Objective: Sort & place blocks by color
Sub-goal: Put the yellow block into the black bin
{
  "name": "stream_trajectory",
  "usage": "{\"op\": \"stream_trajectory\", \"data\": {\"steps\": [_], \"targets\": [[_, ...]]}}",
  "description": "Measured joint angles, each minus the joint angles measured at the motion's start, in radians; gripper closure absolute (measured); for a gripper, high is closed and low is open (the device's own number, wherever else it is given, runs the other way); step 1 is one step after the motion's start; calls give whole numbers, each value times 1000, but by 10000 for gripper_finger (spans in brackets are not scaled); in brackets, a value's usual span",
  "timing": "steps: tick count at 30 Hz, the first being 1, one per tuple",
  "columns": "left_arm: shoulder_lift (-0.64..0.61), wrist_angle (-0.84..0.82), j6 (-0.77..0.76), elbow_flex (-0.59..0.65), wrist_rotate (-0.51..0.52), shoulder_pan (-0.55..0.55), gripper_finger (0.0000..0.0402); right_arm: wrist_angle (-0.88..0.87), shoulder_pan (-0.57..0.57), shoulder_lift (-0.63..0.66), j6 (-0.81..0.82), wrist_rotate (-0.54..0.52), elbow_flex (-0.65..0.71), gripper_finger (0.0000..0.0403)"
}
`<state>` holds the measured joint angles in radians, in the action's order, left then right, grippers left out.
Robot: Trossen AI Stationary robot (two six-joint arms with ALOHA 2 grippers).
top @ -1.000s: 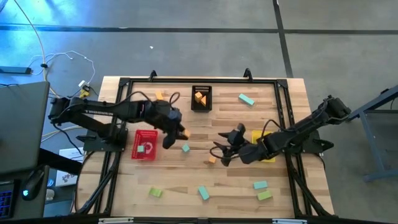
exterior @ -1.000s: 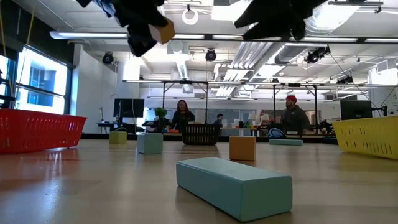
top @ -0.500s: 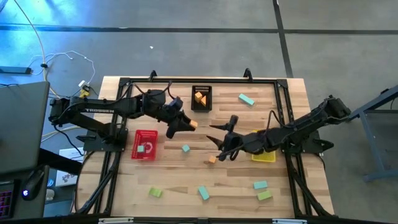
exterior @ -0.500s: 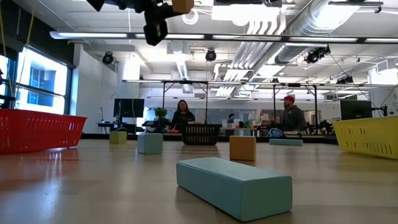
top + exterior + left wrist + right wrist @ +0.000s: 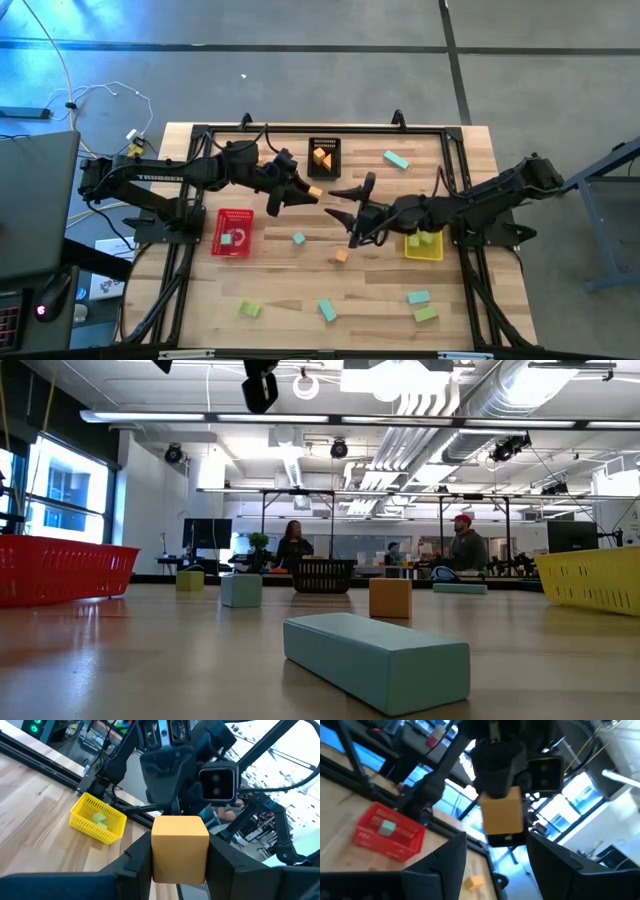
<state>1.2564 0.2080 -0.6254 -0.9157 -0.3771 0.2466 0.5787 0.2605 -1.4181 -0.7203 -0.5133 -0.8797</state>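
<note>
My left gripper (image 5: 306, 192) is shut on an orange cube (image 5: 314, 191), high above the table's middle, just near of the black basket (image 5: 323, 158). My right gripper (image 5: 336, 203) faces it from the right, open; its fingers (image 5: 445, 862) are short of the cube (image 5: 502, 812). In the low view only a dark piece of my left gripper (image 5: 260, 385) shows at the top. Other blocks lie flat on the table: an orange cube (image 5: 341, 256), a teal cube (image 5: 299, 238), a teal bar (image 5: 396, 159), and several teal and green ones (image 5: 327, 310) near the near edge. My left gripper pinches the orange cube between its two fingers (image 5: 137, 857), on two opposite side faces (image 5: 156, 847). The fingers reach about level, pointing toward the table's right. The cube is lifted clear of the table and sits square in the hold.
The red basket (image 5: 232, 232) on the left holds one teal block, the yellow basket (image 5: 423, 245) on the right holds green ones, and the black basket holds orange ones. A black frame (image 5: 455, 150) borders the table. People stand in the room beyond (image 5: 470, 545).
My left gripper has carried the orange cube up and toward the table's right and far side, out of the top of the low view. My right gripper has risen too and moved toward the left and far side, closing in on the cube, still open.
</note>
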Motion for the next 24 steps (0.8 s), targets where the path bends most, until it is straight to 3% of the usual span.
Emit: {"op": "stream_trajectory", "data": {"steps": [24], "targets": [[7, 93, 0, 0, 55, -2, 288, 121, -59, 0, -48, 151, -15, 210]]}}
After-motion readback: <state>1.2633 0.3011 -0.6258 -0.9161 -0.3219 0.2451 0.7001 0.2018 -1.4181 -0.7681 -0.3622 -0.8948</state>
